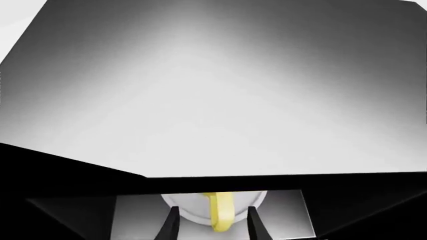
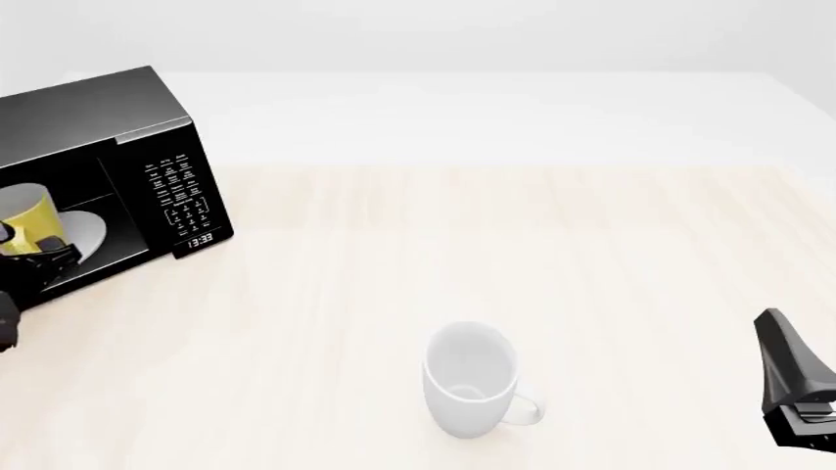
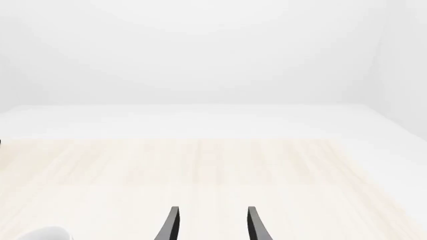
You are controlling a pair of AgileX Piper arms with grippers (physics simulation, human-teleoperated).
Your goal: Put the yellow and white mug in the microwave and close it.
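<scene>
Left tool [image 1: 212,225], fingers spread, straddles the yellow and white mug's [image 1: 220,210] handle; front view shows microwave [image 2: 170,186] keypad.

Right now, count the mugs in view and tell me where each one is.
2. The yellow and white mug sits inside the open microwave at the table's far left; the white mug stands on the table, near front centre.

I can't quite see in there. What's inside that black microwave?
Inside the microwave sits the yellow and white mug on a white round plate. The left claw is at the mug, covering its lower part. The microwave's left end lies beyond the picture's edge.
</scene>
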